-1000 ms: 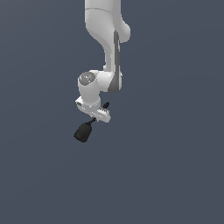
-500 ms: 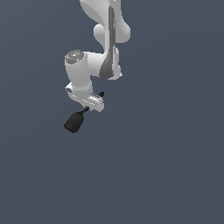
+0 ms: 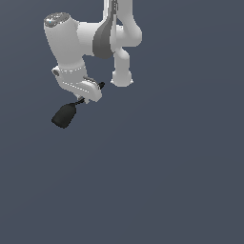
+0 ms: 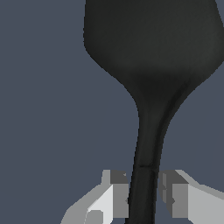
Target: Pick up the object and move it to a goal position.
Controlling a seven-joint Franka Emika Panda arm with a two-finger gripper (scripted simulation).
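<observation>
The object (image 3: 64, 116) is a small matte black item with a rounded blocky head and a thin stem. It hangs below my white gripper (image 3: 81, 99) in the upper part of the exterior view's left, with nothing under it but the grey ground. In the wrist view the object (image 4: 148, 65) fills about a third of the picture. Its stem runs down between my two grey fingertips, and my gripper (image 4: 143, 194) is shut on that stem.
A plain dark grey surface (image 3: 167, 181) fills both views. The white arm (image 3: 95, 38) reaches in from the top of the exterior view. No other objects and no goal marker show.
The arm has swung further toward the exterior view's left and looks larger and closer, carrying the object with it. The grip on the stem is unchanged.
</observation>
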